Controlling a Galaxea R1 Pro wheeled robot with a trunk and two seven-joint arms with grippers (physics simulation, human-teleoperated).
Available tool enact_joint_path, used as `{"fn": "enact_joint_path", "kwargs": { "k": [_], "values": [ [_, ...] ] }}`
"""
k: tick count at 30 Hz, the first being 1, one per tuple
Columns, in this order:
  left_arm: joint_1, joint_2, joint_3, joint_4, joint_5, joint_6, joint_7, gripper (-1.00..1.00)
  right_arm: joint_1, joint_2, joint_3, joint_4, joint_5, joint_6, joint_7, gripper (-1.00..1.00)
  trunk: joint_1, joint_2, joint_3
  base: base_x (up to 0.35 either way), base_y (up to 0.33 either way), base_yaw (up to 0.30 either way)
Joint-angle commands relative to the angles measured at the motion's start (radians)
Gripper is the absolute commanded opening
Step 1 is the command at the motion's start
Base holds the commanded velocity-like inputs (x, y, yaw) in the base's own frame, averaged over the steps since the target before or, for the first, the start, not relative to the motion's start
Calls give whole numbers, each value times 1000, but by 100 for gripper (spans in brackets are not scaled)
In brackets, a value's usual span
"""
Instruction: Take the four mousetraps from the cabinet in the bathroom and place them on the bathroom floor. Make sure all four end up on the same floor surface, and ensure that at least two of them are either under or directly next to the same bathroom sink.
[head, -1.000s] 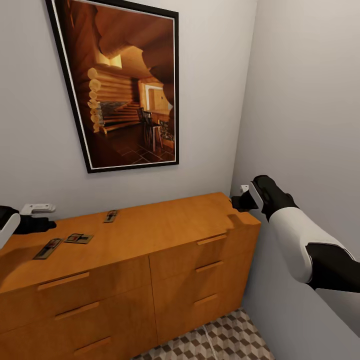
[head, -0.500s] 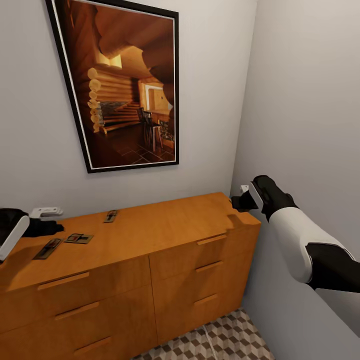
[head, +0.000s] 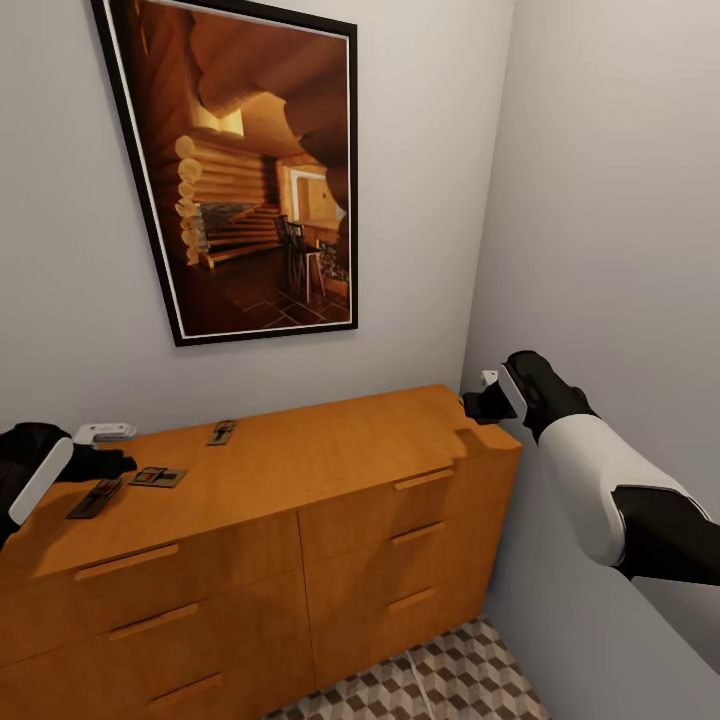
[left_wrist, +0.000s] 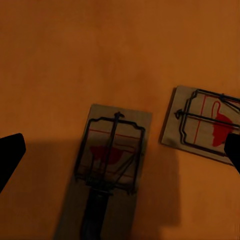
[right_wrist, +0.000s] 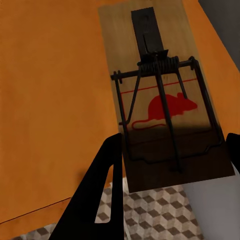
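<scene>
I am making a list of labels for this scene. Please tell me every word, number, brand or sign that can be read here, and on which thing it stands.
No readable text: there are no words, numbers or brand names.
Mousetrap in the right end effector: a red mouse picture, no letters.
Three mousetraps on the cabinet: red marks, no letters.
Wall picture: a log cabin room, no caption.

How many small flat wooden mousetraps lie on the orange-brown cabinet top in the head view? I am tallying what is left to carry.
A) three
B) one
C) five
A: three small flat wooden mousetraps lie on the orange-brown wooden cabinet: one near the wall and two, and, by the left end effector.
</scene>
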Motion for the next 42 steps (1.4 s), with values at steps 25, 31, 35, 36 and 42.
{"fn": "enact_joint_path", "kwargs": {
  "k": [25,31,35,36,42],
  "values": [
    [-1,6,-6,13,7,3,6,100,-1,1,-5,3,9,3,7,-100,0,-1,-1,-7,0,0],
    [-1,6,-6,12,7,3,6,100,-1,1,-5,4,9,3,7,-100,0,-1,-1,-28,0,0],
    [-1,6,-6,12,7,3,6,100,-1,1,-5,4,9,3,7,-100,0,-1,-1,-7,0,0],
    [-1,6,-6,12,7,3,6,100,-1,1,-5,5,9,3,7,-100,0,-1,-1,-4,0,0],
    [-1,6,-6,11,5,3,6,100,-1,0,-5,5,9,3,7,-100,0,-1,-1,-1,0,0]
  ]
}}
